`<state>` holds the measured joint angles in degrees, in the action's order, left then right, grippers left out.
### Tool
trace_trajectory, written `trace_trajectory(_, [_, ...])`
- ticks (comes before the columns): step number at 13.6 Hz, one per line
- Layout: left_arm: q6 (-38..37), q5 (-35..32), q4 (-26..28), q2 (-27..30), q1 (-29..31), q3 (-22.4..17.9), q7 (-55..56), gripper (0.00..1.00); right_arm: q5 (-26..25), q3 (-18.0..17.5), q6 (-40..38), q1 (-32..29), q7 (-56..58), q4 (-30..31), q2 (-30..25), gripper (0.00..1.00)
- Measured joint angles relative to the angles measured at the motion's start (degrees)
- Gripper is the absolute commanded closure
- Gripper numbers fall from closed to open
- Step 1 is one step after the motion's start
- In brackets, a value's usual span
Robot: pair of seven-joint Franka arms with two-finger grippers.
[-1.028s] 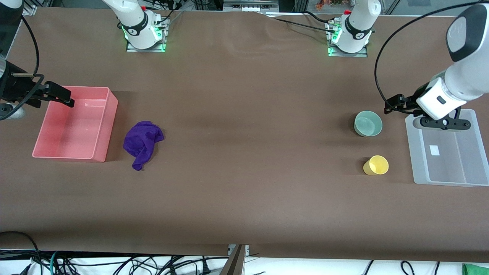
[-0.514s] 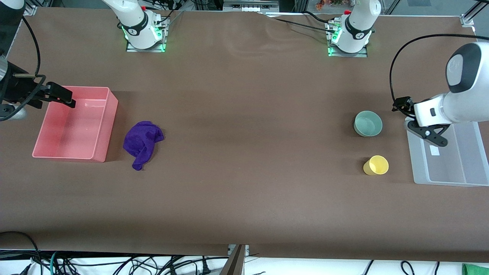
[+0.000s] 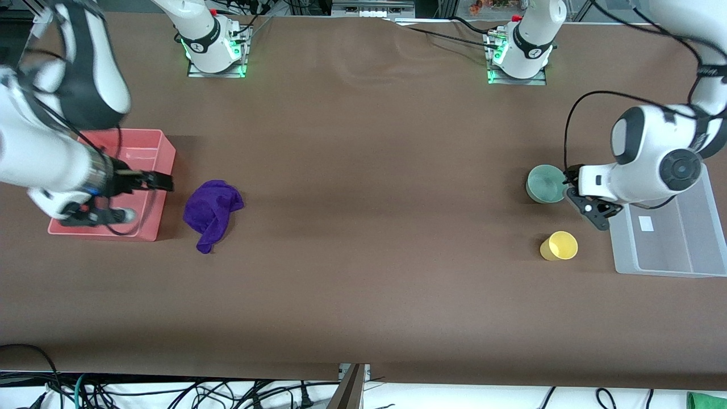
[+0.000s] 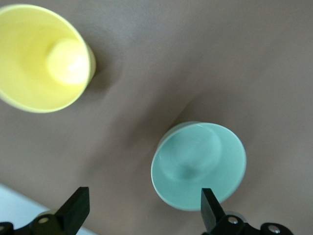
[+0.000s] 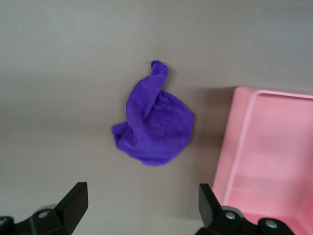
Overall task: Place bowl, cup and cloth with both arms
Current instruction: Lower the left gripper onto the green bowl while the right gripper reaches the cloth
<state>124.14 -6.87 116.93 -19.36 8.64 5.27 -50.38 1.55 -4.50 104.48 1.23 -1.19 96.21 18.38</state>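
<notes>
Left claw (image 4: 142,210) spread wide above bowl (image 4: 198,165), beside cup (image 4: 41,58); right claw (image 5: 142,208) gapes above cloth (image 5: 154,122).

Brown tabletop (image 3: 363,227); deep purple cloth (image 3: 212,212); pale mint-green bowl (image 3: 544,183); bright yellow cup (image 3: 559,246); pink bin (image 3: 149,170); translucent whitish tray (image 3: 664,250) bearing a white label; white arms with black joints and black pincers.

Clear tray (image 3: 653,267) partly under left arm.
</notes>
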Motion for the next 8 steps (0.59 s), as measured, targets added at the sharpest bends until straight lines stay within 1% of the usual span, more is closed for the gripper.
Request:
trace_trajectory(2, [6.9,-2.2,2.5,-2.8,0.0,0.1,-0.8,0.01,0.0,0.0,8.1,0.0,-0.1,5.8,1.3,0.0])
trace_trajectory(3, [9.7,-3.1,3.8,-3.8,0.0,0.1,-0.9,0.12,0.0,0.0,12.1,-0.1,-0.3,8.9,1.5,0.0])
trace_trajectory(4, [11.8,-3.5,5.1,-4.4,0.0,0.2,-0.9,0.3,0.0,0.0,15.7,-0.1,-0.6,11.9,1.7,0.0])
trace_trajectory(5, [13.0,-3.6,6.2,-4.7,0.0,0.2,-1.0,0.53,0.0,0.0,18.9,-0.1,-0.8,14.7,1.8,0.0])
trace_trajectory(6, [13.5,-3.6,7.2,-4.7,0.0,0.3,-1.1,0.88,0.0,0.0,22.0,0.0,-0.9,17.3,2.1,0.0])
trace_trajectory(7, [13.8,-3.6,7.6,-4.7,0.0,0.5,-1.4,1.0,0.0,0.0,24.8,0.0,-0.9,19.5,2.5,0.0])
trace_trajectory(8, [13.9,-3.6,7.7,-4.6,0.0,0.7,-1.5,1.0,0.0,0.0,27.1,0.0,-0.9,21.1,3.1,0.0])
